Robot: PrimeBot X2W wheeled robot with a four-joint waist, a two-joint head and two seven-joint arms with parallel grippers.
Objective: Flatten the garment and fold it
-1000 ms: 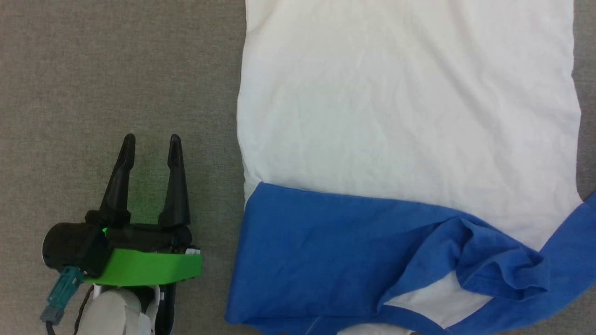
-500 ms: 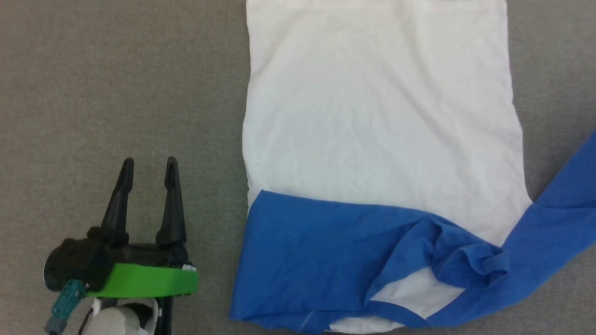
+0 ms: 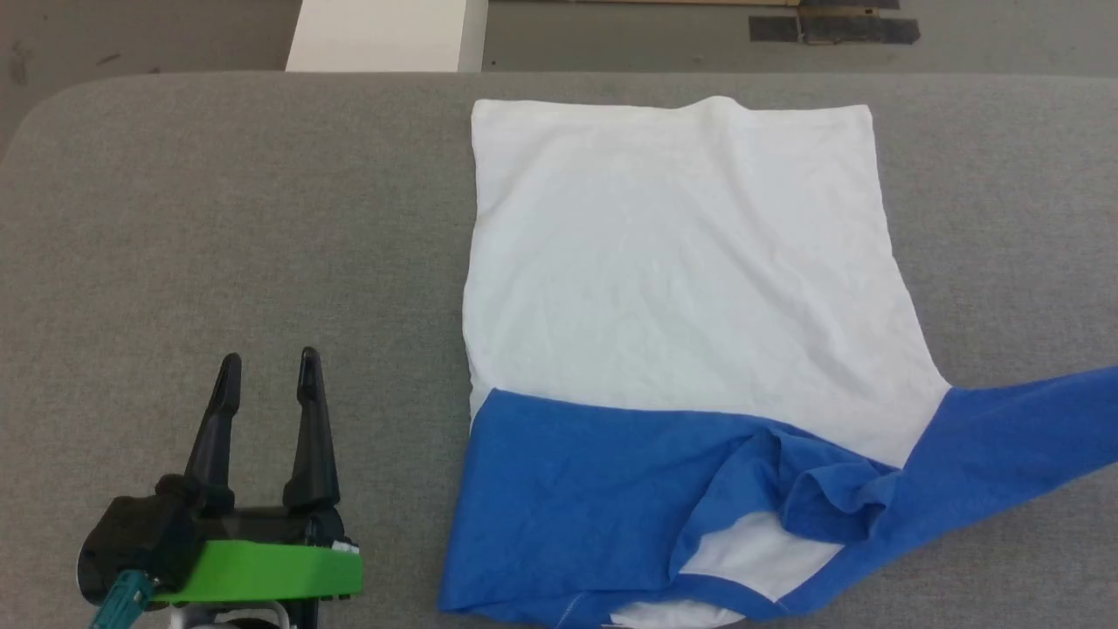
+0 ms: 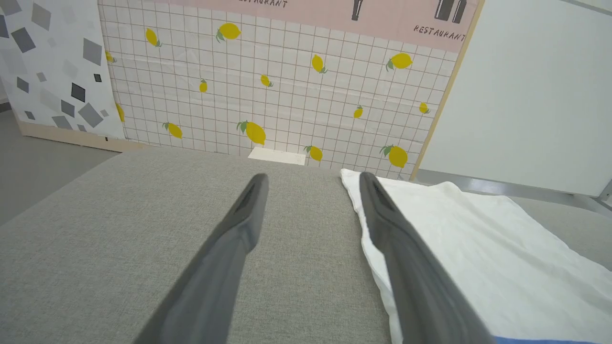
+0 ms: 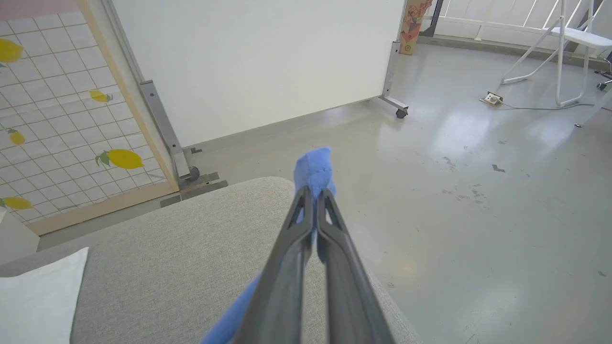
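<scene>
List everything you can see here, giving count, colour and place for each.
T-shirt: one, white with blue sleeves, spread on the table
table: one, grey fabric top, under the T-shirt
box: one, white, beyond the table's far edge
lemon panel: one, white tile with yellow lemons, behind the table
partition: one, white, on wheels, beside the lemon panel
chair: one, white, far across the floor
floor: grey, glossy, around the table
left gripper: one, dark, open, over bare table left of the T-shirt
right gripper: one, dark, shut on a blue sleeve tip
</scene>
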